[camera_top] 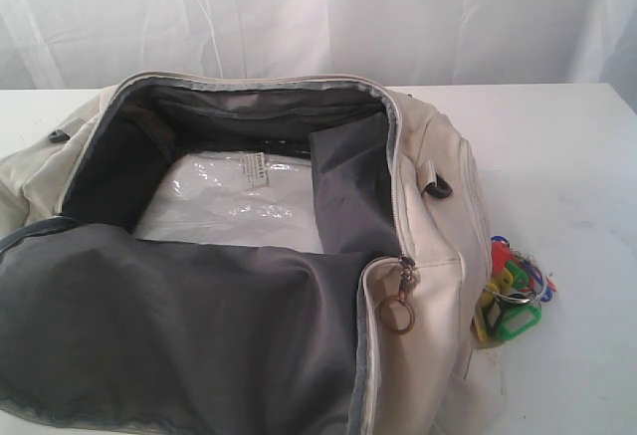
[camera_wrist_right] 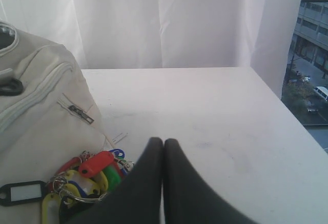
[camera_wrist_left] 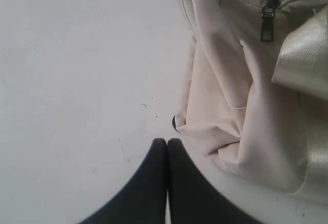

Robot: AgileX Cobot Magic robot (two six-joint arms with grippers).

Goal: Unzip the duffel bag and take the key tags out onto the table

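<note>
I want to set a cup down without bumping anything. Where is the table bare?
Bare: the table right of the duffel bag, between the curtain and the key tags; also beside the bag's other end. Crowded: against the bag's right side, where the tags lie.

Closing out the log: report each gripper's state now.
Left gripper: closed, holding nothing, beside the duffel bag.
Right gripper: closed, holding nothing, next to the key tags.

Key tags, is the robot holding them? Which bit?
No, nothing is held. Both pairs of jaws are shut and empty. The key tags lie on the table beside the duffel bag.
</note>
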